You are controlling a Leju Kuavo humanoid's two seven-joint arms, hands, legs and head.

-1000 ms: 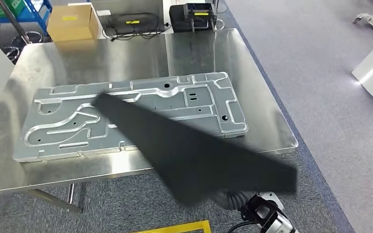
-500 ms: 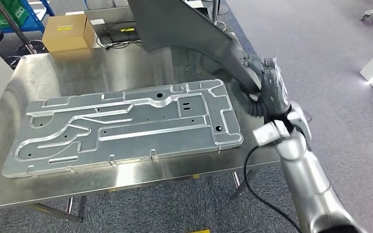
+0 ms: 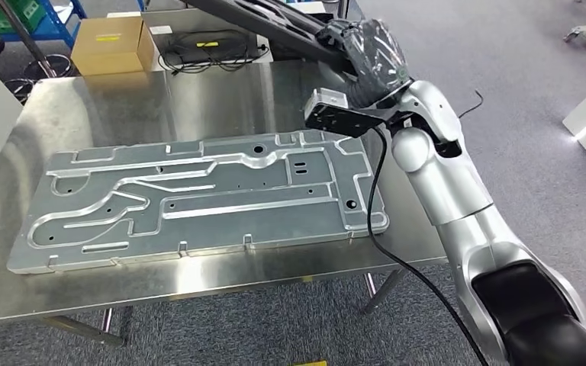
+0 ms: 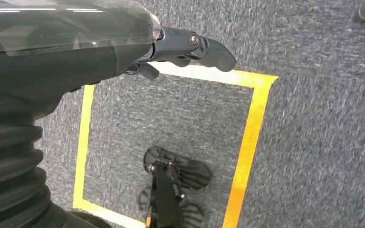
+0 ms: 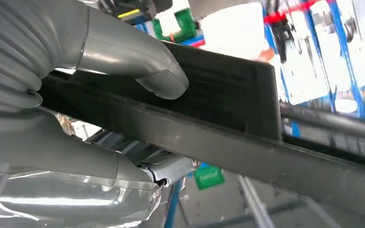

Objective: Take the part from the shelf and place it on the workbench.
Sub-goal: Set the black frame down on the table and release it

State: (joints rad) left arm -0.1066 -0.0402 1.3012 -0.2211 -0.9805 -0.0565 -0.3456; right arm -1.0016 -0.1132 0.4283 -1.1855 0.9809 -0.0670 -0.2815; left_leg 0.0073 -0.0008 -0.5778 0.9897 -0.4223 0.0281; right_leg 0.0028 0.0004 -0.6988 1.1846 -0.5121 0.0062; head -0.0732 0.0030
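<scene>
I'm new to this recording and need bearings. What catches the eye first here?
A large stamped metal panel lies flat across the steel workbench. Above the bench's far right side, the right hand holds a long black part up in the air. The left hand hangs over yellow floor tape.

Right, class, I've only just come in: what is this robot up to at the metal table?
The robot's right hand grips a long dark part, holding it up in the air over the far edge of the steel workbench, so it is not yet set down. A large stamped metal panel lies flat on the workbench. The left hand holds nothing and hangs over grey carpet marked with yellow tape.
</scene>
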